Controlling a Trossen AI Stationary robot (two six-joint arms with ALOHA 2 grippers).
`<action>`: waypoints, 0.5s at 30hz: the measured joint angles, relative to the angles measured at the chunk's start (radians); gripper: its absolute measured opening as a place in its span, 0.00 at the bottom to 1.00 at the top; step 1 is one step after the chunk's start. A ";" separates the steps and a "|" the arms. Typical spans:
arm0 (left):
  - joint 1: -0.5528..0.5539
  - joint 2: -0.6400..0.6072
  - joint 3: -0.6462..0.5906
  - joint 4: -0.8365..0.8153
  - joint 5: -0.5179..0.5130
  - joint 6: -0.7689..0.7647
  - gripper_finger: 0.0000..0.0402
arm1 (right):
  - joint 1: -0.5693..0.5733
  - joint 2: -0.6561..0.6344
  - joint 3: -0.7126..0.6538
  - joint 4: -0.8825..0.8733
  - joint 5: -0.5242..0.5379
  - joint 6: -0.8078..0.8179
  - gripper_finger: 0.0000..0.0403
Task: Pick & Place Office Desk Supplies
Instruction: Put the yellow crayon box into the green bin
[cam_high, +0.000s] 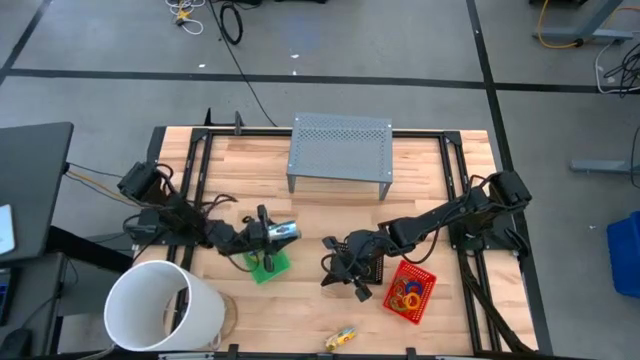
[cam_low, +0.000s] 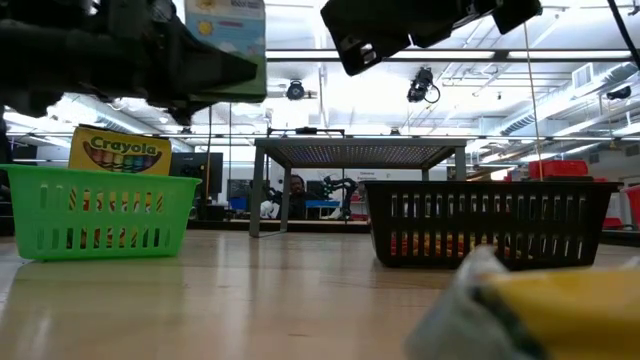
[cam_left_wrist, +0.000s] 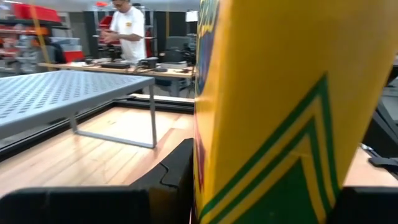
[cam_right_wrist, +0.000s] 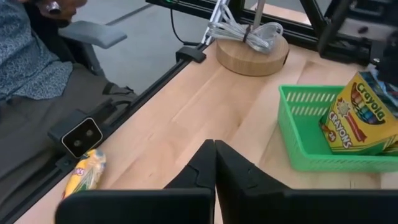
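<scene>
Our left gripper (cam_high: 272, 234) grips a crayon box (cam_left_wrist: 273, 106) just above the green tray (cam_high: 268, 262), where another crayon box (cam_right_wrist: 360, 115) already stands. Its long axis seems to run across the fingers. Our right gripper (cam_high: 355, 285) hangs clenched and empty beside the red tray (cam_high: 425, 292), over the wooden table (cam_high: 300, 310).

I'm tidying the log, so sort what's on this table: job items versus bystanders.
Job items: crayon box in the left gripper; crayon box in the green tray; black tray; red tray with coloured rings; right gripper, shut, empty.

Bystanders: white bucket; grey perforated stand.
</scene>
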 joint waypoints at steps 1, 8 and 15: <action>-0.019 0.000 0.000 -0.001 -0.035 0.003 0.29 | 0.000 0.000 0.000 -0.004 0.001 0.001 0.01; -0.130 0.000 0.000 -0.040 -0.180 -0.043 0.29 | 0.000 0.000 0.000 -0.014 0.004 0.008 0.01; -0.225 0.000 -0.001 -0.186 -0.308 -0.212 0.29 | 0.000 0.000 0.000 -0.022 0.004 0.008 0.00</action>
